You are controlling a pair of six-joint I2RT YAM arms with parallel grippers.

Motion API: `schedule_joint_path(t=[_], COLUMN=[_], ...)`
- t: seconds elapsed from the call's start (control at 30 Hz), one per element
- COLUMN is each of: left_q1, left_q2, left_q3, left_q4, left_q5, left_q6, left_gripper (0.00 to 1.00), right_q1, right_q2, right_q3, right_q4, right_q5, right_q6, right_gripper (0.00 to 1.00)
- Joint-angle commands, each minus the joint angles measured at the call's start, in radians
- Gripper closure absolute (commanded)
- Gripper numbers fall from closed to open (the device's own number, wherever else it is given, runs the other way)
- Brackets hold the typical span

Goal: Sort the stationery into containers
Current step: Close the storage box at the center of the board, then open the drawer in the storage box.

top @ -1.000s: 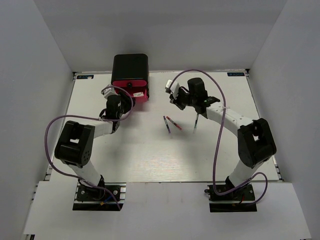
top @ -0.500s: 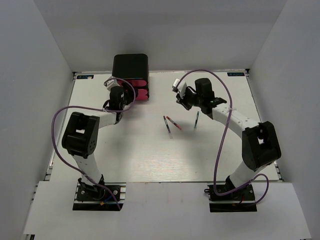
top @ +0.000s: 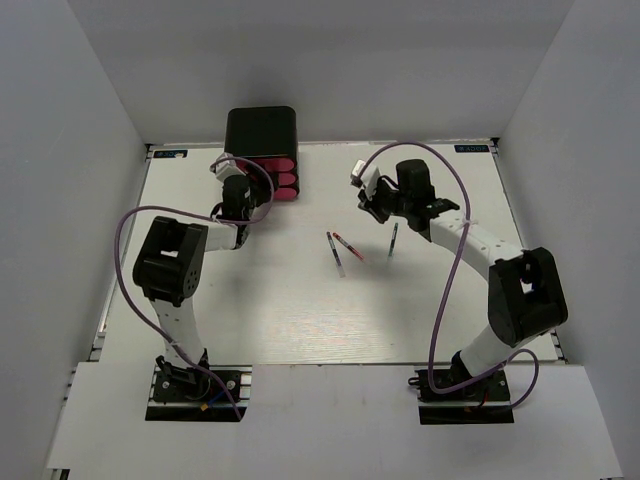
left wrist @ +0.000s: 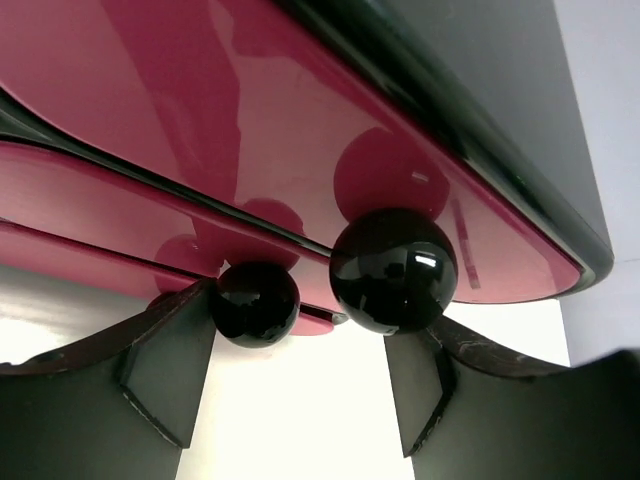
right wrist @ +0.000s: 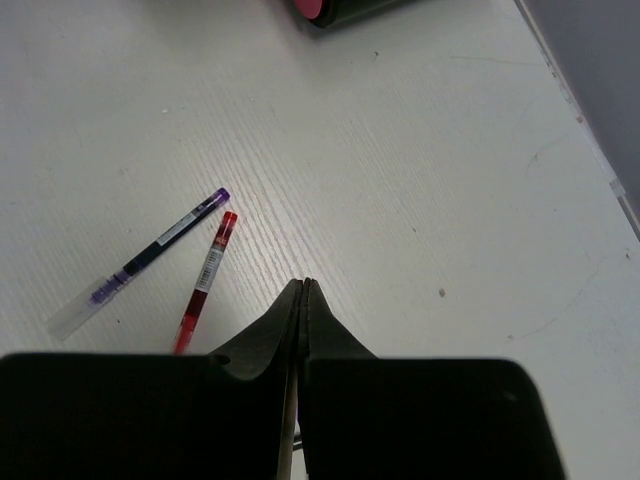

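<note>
The container is a black box (top: 260,128) with three stacked pink drawers (top: 276,178), all pushed in. In the left wrist view, two black knobs (left wrist: 393,272) (left wrist: 255,303) on the pink drawer fronts (left wrist: 180,90) fill the frame. My left gripper (left wrist: 300,345) (top: 245,192) is open right in front of them, a finger (left wrist: 165,370) below each knob, and holds nothing. Three pens lie on the table: a dark one (top: 335,248) (right wrist: 150,255), a red one (top: 348,245) (right wrist: 205,280) and another dark one (top: 393,240). My right gripper (right wrist: 303,286) (top: 375,205) hovers shut above the table right of the pair.
The white table (top: 300,310) ends in grey walls on three sides. Its right edge (right wrist: 580,120) shows in the right wrist view, as does a corner of the box (right wrist: 340,8) at the top. Purple cables loop over both arms.
The drawer that stood out from the box has gone back in. My left gripper followed it toward the box and widened its jaws. The right arm swung slightly right, still shut.
</note>
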Motion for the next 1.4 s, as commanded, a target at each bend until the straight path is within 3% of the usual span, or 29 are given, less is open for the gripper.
schedule_joint_path(t=[0.0, 0.17, 0.37, 0.53, 0.73, 1.07, 1.37], left_q1=[0.005, 0.005, 0.005, -0.006, -0.006, 0.005, 0.005], left_q2=[0.013, 0.013, -0.075, -0.111, -0.089, 0.052, 0.095], left_q3=[-0.006, -0.038, -0.22, -0.278, -0.141, 0.04, 0.064], left_q4=[0.135, 0.19, 0.284, 0.229, 0.007, -0.15, -0.152], left_q5=[0.003, 0.066, 0.134, 0.144, 0.036, -0.032, -0.043], left_q6=[-0.027, -0.027, 0.005, 0.065, 0.186, 0.3, 0.309], left_gripper=[0.25, 0.27, 0.29, 0.33, 0.2, 0.2, 0.28], right_q1=[-0.012, -0.017, -0.022, -0.026, -0.029, -0.045, -0.052], right_q2=[-0.046, -0.05, -0.05, -0.04, -0.037, -0.041, -0.035], right_q3=[-0.013, -0.025, -0.038, -0.039, -0.036, -0.042, -0.028], right_q4=[0.006, 0.006, 0.006, 0.007, 0.007, 0.007, 0.006], right_q5=[-0.02, -0.02, -0.027, -0.038, -0.035, -0.027, -0.026], right_q6=[-0.011, -0.012, -0.011, -0.008, -0.008, -0.008, -0.018], right_gripper=[1.0, 1.0, 1.0, 1.0, 1.0, 1.0, 1.0])
